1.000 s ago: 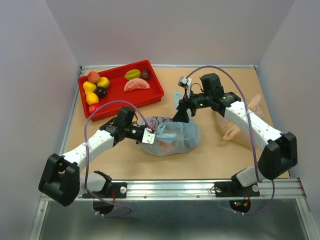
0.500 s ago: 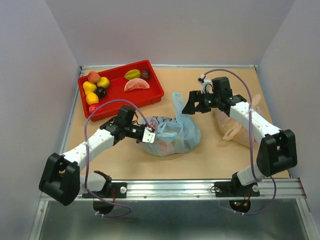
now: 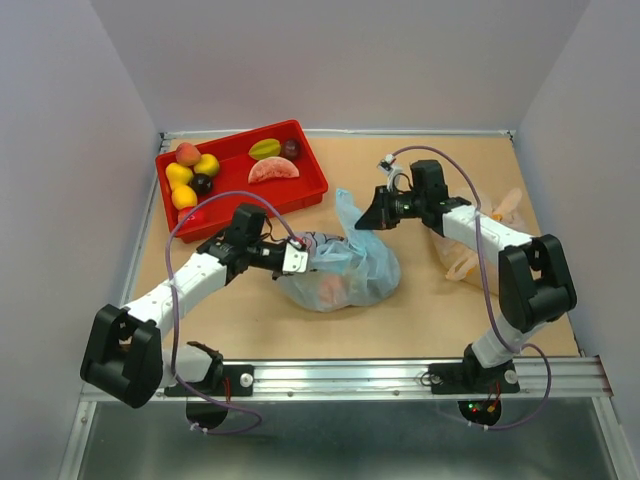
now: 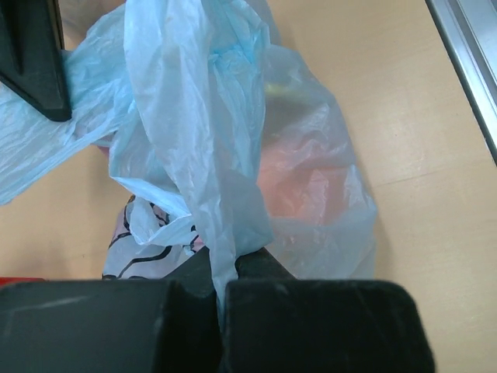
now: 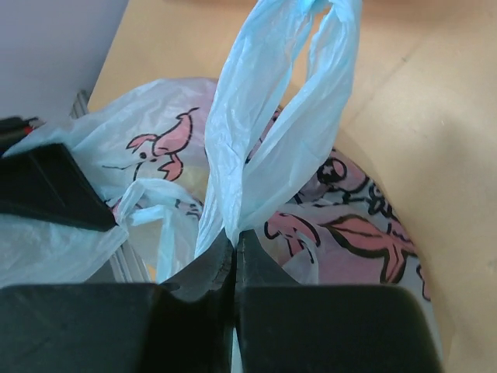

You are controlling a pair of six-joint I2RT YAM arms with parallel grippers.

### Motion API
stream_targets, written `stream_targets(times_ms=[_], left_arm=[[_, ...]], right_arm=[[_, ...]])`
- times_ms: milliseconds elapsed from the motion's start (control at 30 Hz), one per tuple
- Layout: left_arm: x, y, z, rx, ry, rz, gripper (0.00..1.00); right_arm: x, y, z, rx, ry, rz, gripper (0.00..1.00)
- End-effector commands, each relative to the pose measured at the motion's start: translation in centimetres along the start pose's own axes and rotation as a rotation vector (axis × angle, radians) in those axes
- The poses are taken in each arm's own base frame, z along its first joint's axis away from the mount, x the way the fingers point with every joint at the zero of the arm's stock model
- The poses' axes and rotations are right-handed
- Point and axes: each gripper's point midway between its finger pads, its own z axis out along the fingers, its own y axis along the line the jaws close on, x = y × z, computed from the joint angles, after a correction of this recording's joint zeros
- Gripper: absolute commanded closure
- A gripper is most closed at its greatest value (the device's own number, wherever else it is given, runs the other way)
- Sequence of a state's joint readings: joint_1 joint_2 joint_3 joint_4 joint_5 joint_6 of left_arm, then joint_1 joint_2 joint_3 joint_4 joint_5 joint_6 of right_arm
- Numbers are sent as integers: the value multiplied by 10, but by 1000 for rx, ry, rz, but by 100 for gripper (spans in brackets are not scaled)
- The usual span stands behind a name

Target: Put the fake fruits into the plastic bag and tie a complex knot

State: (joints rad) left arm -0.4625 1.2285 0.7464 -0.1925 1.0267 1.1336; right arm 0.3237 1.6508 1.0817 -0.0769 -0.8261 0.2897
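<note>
Fingers: left gripper (image 3: 297,258) pair pinched tight on one handle strip (image 4: 206,140) of the plastic bag (image 3: 345,268); right gripper (image 3: 374,212) pair likewise shut on the other loop (image 5: 268,116).

Bag just off the near corner of the red tray (image 3: 232,170), not touching it. Left grip on the bag's tray side, right grip on the side away from the tray.

Holds at least one peach-coloured fruit (image 4: 299,183). Most fake fruits (image 3: 193,178) in the tray. No finished knot visible.

Risks, as judged:
- sealing the bag with fruit left outside, if tied now
- tearing the thin film, or losing a strip from the pinch, under a hard opposed pull
- dragging the light bag over and spilling its contents
</note>
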Motion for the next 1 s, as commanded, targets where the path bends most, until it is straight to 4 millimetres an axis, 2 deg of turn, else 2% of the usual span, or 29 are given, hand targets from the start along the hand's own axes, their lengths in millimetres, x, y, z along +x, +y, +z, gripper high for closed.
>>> stream_targets(times_ms=[0,167,267,300,400,567,733,767,833,933,967], left_arm=[[-34,26,-8,-41,-112,-49,100],[-53,38,-9,-42,-183,-135,100],[-62,44,-6,-28,-221,-207,100],[-65,52,-7,-45,-233,-197,100],[-68,61,-4,-57,-258,-265,100],[-59,71,-2,-73,-269,-371,100],[-56,70,-3,-70,-275,-394,100],[-56,70,-3,-68,-276,-395,100],[-56,71,-3,-63,-278,-401,100],[-57,71,0,-46,-283,-404,100],[-58,71,2,-35,-287,-401,100]], right_arm=[[-11,34,2,-147,-52,-248,100],[-2,67,0,-229,-54,-438,99],[5,77,5,-260,-40,-485,100],[4,78,6,-261,-46,-524,100],[3,84,8,-275,-48,-544,100],[3,88,3,-274,-63,-555,97],[22,89,-10,-268,-68,-621,79],[26,89,-12,-271,-67,-633,68],[29,90,-14,-275,-70,-655,58],[23,93,-15,-277,-82,-672,42],[17,95,-13,-284,-86,-672,41]])
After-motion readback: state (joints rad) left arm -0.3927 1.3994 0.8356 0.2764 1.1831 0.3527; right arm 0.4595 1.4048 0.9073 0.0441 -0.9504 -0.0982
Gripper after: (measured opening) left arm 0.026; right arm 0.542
